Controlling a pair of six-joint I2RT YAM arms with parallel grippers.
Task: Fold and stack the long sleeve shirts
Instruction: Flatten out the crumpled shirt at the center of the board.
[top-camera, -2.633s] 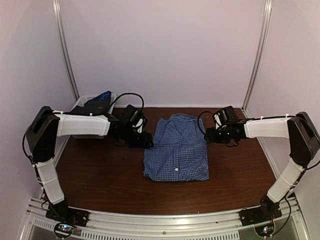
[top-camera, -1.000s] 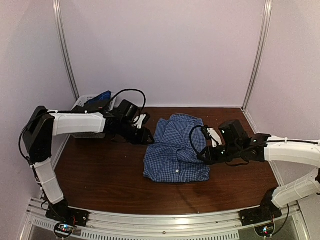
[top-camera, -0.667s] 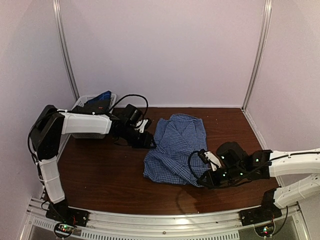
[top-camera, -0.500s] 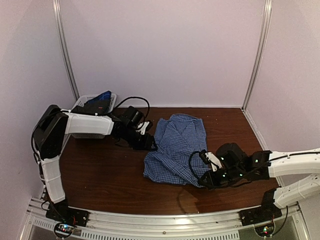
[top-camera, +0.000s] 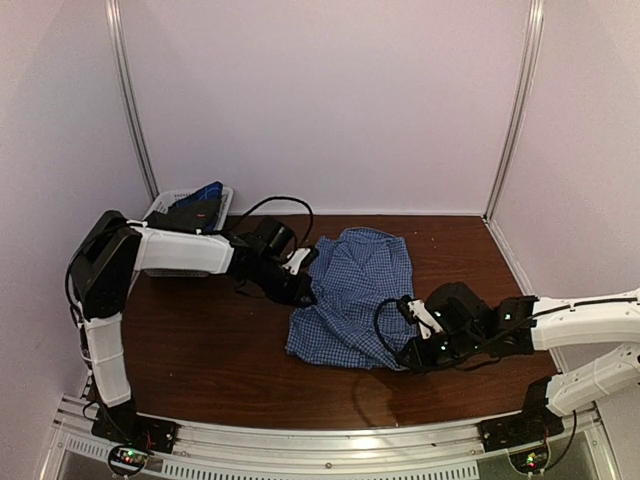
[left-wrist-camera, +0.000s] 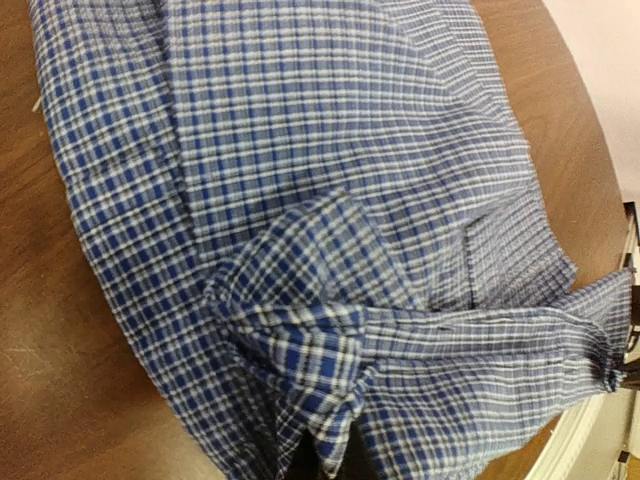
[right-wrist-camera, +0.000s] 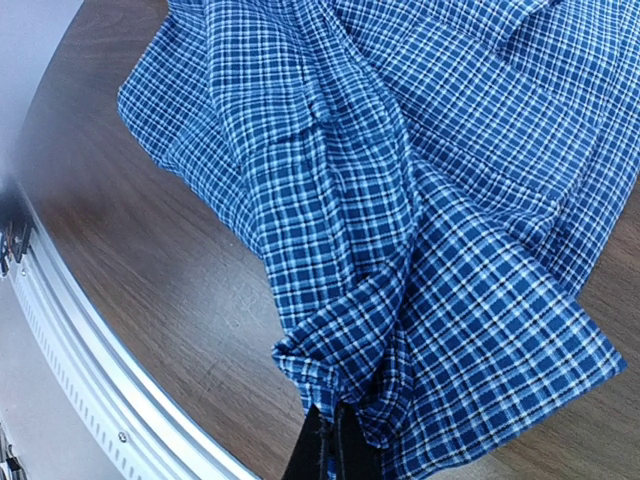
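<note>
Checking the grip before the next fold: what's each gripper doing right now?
Left gripper: closed, holding the shirt.
Right gripper: closed, holding the shirt.

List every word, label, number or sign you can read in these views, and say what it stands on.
None can be read.
shirt: check pattern only, no label showing.
dark item in the basket: a red mark, too blurred to read.

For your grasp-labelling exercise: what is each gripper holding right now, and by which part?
Both hold the one shirt. The left gripper pinches a bunched fold at its left edge; the right gripper pinches its near right corner.
</note>
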